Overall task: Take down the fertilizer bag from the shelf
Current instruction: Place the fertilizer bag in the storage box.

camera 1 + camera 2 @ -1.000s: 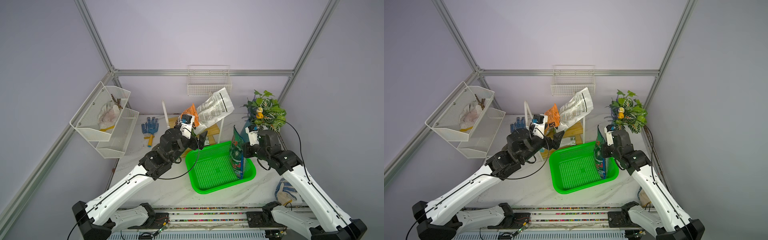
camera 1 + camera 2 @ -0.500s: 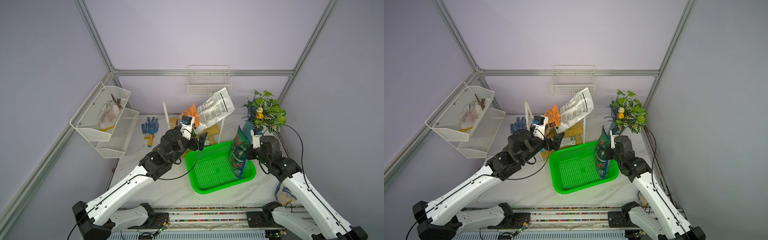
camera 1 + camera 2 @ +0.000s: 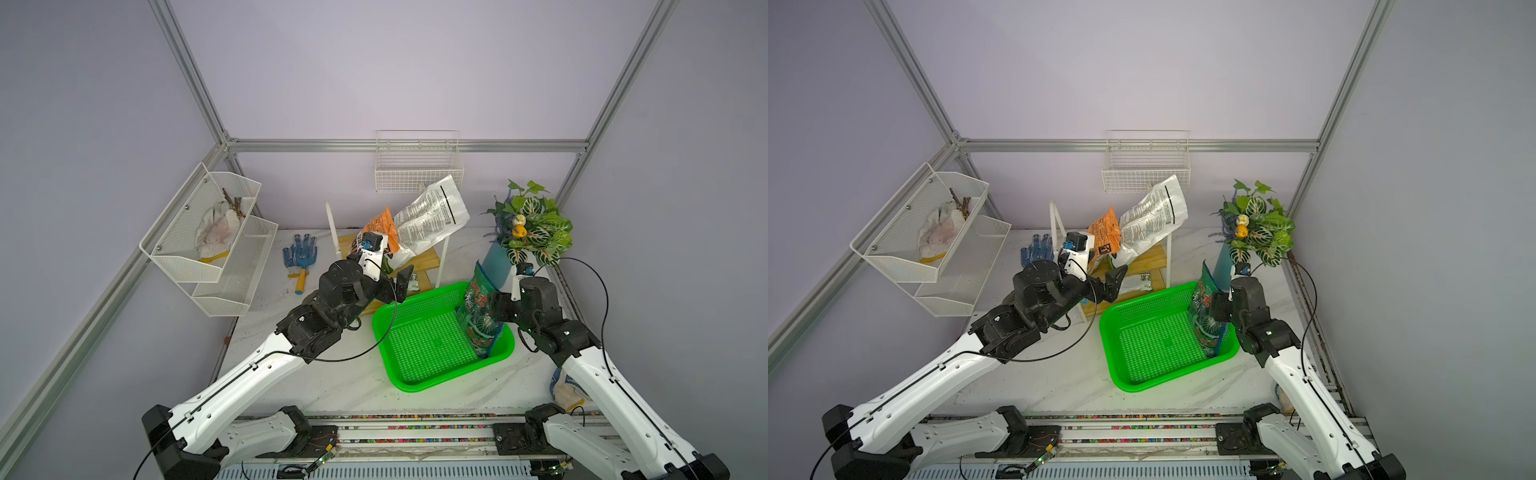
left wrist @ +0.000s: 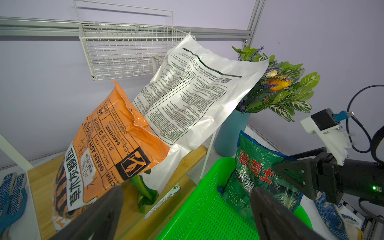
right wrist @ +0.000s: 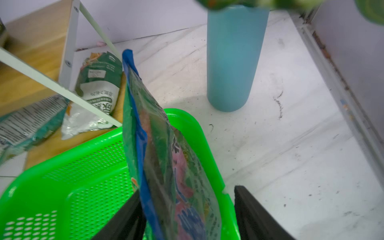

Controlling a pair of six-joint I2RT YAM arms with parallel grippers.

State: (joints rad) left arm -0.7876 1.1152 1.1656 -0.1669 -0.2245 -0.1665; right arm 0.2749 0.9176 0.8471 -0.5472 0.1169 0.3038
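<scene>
Marble desk [image 3: 332, 386]: green fertilizer bag [image 3: 478, 316] stands off the shelf [image 4: 39, 187], in the green basket [image 3: 409, 387], at its 3 o'clock side. Right pincer [image 5: 187, 190] straddles it, released. Left pincer [image 4: 187, 188] gapes wide, empty.

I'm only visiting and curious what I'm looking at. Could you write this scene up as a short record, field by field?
Shelf: wooden boards, white frame
Top board: orange bag and white bag, both tilted
Lower board: small bag, lying flat
Basket: green, in front of the shelf
In basket: green bag, upright near the rim
Left gripper: open, empty, facing the shelf
Right gripper: open, jaws either side of the green bag
</scene>
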